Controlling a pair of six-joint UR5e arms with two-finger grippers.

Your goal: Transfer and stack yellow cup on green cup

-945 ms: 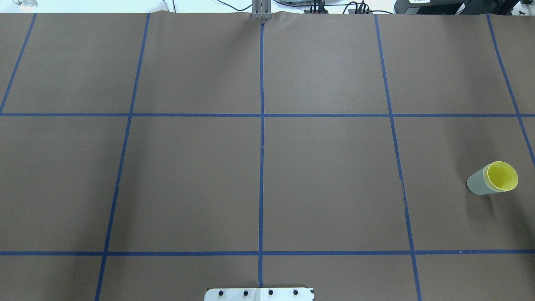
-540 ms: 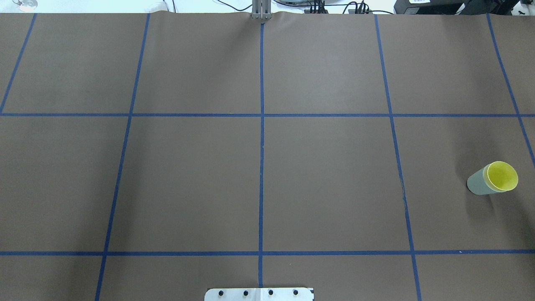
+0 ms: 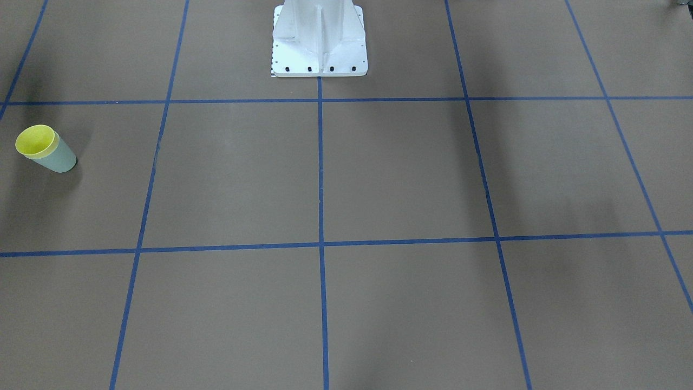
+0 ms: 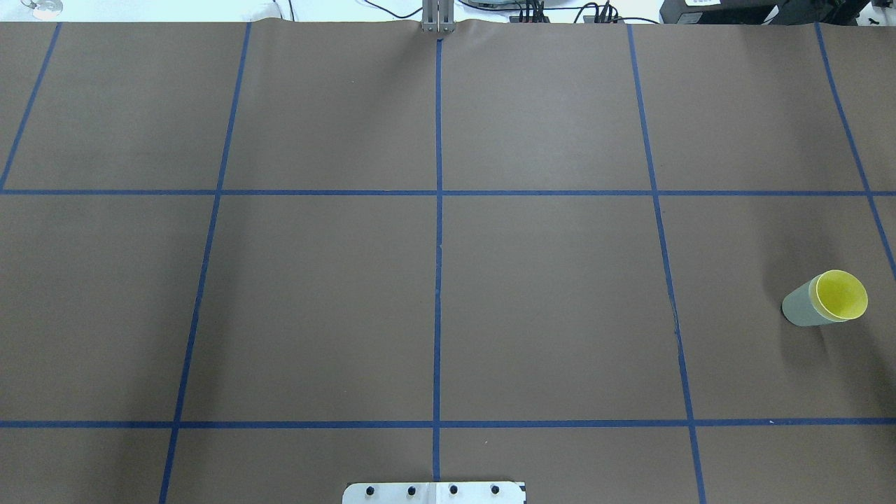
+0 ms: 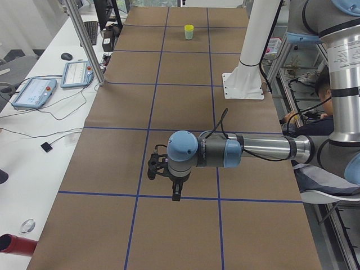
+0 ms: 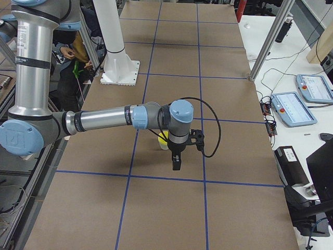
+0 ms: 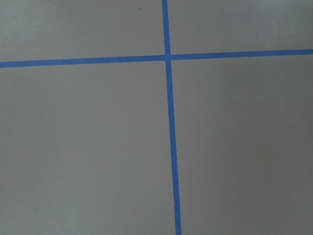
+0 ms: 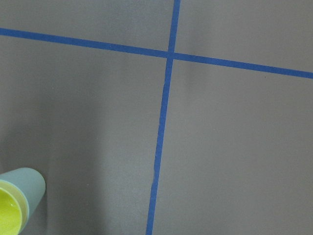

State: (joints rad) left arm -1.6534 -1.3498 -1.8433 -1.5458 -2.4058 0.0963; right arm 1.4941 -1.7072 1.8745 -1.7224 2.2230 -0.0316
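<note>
Obs: yellow cup (image 4: pixel 842 294) shows only its rim and inner wall; its outer wall is hidden inside the green cup (image 4: pixel 799 309). Right wrist view: pair at 7 o'clock, cut off by the frame corner. Right side view: pair partly hidden behind the near arm's wrist, with yellow top and pale body showing. Left side view: pair at 12 o'clock, too small to resolve. Left hand (image 5: pixel 176 196) and right hand (image 6: pixel 176 165) appear in side views only; finger gap unreadable. Robot base (image 4: pixel 434 493) is cut off at 6 o'clock overhead.
</note>
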